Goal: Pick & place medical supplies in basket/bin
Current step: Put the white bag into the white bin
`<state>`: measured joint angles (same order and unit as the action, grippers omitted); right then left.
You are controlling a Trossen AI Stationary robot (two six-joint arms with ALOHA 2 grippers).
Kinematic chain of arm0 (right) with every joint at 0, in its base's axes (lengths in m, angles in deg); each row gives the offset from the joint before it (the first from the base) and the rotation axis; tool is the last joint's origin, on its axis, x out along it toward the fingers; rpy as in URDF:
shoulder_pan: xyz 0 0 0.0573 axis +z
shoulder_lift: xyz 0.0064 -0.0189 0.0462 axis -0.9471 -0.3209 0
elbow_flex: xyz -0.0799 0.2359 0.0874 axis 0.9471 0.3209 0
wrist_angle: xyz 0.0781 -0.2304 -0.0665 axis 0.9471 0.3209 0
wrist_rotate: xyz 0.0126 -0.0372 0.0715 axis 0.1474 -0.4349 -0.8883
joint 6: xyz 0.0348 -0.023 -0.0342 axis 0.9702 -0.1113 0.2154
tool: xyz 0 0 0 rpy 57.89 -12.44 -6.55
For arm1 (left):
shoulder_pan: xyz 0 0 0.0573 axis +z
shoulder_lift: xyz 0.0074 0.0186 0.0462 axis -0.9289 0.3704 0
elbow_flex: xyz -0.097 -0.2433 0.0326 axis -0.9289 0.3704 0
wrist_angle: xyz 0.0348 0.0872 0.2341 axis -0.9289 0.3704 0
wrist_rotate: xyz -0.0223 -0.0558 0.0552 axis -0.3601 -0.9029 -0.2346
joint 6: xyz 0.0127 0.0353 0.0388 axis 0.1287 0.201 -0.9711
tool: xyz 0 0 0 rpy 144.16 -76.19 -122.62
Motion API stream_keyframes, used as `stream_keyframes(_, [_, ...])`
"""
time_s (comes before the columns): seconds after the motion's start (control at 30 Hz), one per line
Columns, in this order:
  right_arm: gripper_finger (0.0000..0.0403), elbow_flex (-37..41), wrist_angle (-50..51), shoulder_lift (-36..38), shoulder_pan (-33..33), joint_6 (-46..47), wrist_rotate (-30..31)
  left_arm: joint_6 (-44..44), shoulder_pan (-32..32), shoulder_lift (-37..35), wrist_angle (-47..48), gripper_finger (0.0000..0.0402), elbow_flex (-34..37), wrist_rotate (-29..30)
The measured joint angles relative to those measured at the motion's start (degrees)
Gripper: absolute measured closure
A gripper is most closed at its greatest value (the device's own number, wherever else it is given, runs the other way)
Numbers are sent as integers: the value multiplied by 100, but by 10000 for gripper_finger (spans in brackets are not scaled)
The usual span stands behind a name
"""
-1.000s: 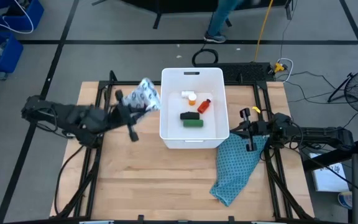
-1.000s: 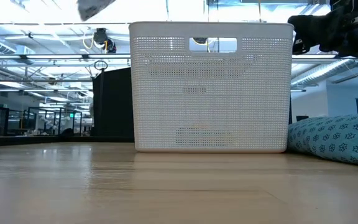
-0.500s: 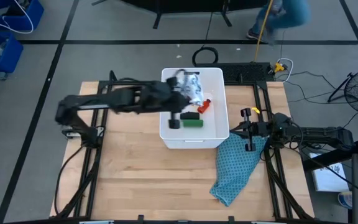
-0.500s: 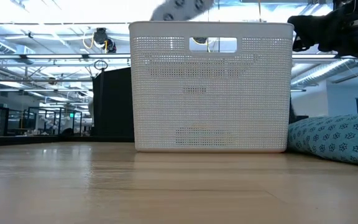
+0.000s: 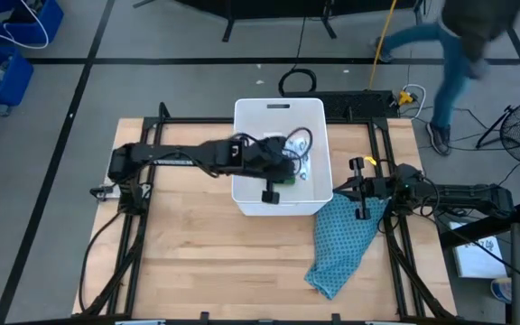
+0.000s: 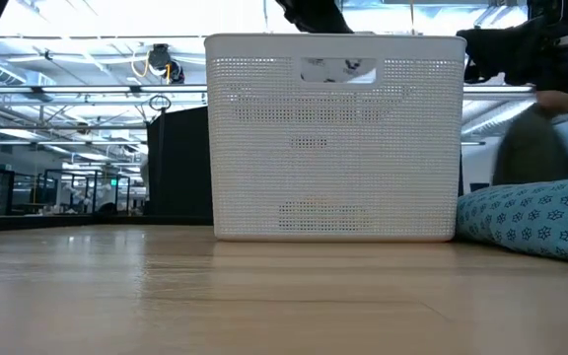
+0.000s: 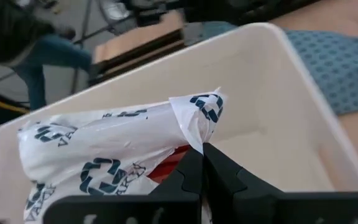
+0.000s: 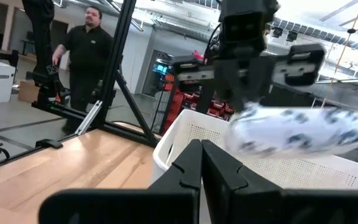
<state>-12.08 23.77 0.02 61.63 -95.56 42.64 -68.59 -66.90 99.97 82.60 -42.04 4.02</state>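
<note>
White tub (image 5: 278,200) on the counter (image 5: 206,262), high view: the left pincer (image 5: 289,162), pressed together on the silvery packet (image 5: 298,155), hangs inside the walls, directly above the green block (image 5: 287,181); release would drop it in. The right pincer (image 5: 357,190), pressed together and empty, waits beside the teal cloth (image 5: 341,242). Low view: the packet (image 6: 335,67) shows through the handle slot. Left wrist view: the packet (image 7: 104,155) lies crosswise over the red bottle (image 7: 169,167).
</note>
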Motion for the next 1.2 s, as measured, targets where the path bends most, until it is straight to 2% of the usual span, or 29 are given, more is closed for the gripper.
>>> stream_keyframes(0.17, [403, 0, 36, 0, 0, 40, 0, 238, -157, 221, 76, 398, -2, -423])
stream_keyframes(0.3, [403, 0, 78, 0, 0, 42, -11, 329, -237, 408, 202, 398, -2, -476])
stream_keyframes(0.43, [403, 0, 71, 2, 0, 63, -14, 554, -230, 634, 150, 396, 3, -918])
stream_keyframes(0.67, [403, 0, 24, 2, 0, 64, -17, 812, -212, 975, 73, 396, -29, -1348])
stream_keyframes(1.0, [403, 0, 12, 2, 0, 48, -17, 813, 143, 977, 33, 395, -15, -1540])
stream_keyframes(1.2, [403, 0, 8, 2, 0, 46, -20, 989, 493, 939, 57, 396, 11, -1991])
